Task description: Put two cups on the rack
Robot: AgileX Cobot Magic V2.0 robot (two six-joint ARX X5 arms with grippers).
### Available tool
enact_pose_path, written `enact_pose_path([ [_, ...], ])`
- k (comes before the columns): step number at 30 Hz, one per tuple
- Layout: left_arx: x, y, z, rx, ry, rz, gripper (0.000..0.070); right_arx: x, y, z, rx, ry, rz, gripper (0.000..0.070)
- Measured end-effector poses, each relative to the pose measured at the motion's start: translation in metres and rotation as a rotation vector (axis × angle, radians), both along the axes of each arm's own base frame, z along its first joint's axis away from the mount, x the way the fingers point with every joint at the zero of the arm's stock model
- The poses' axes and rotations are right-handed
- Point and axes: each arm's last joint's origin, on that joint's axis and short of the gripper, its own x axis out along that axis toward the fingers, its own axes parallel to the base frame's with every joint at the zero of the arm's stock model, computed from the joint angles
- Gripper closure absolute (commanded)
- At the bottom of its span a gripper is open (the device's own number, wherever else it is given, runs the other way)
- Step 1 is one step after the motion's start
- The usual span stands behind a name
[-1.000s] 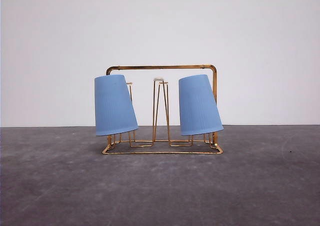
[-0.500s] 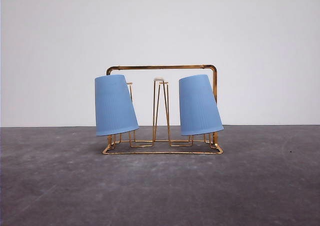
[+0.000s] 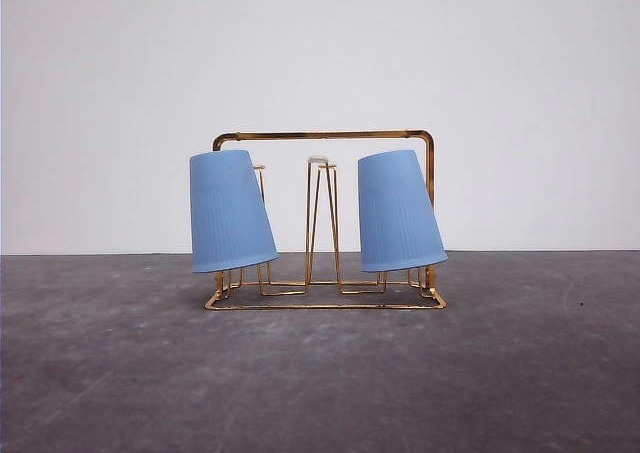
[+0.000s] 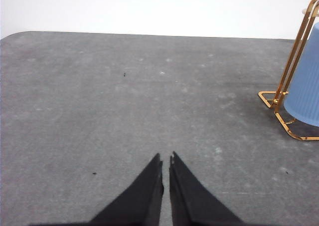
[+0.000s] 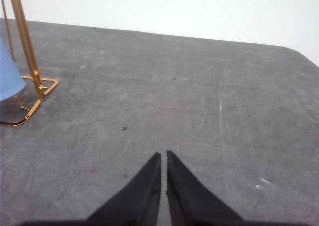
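Both light-blue cups hang inverted on the gold wire rack [image 3: 325,218], which stands on the grey tabletop [image 3: 320,383]. The left cup [image 3: 231,211] sits over a prong at the rack's left end; the right cup [image 3: 399,211] sits over a prong at the right end. Each tilts slightly, rim down, clear of the rack's base wire. The centre prong is bare.

The left gripper [image 4: 165,160] hovers over bare tabletop, well apart from the rack; its jaws are clenched and grasp nothing. The right gripper [image 5: 163,156] is in the same condition on the opposite side.

Judgement: placement appears complete. To finish well, hold both arms away from the rack, avoid sweeping toward the cups, and confirm that neither cup rocks or slides on its prong.
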Motion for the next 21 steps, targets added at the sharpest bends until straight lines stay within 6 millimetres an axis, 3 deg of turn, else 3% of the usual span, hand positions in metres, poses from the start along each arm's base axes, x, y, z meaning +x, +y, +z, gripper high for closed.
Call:
enact_pose_path([
  [21, 0.0, 0.0, 0.0, 0.0, 0.0, 0.0, 0.0697, 0.0001, 0.0, 0.0005, 0.0, -0.005, 0.0, 0.0682],
])
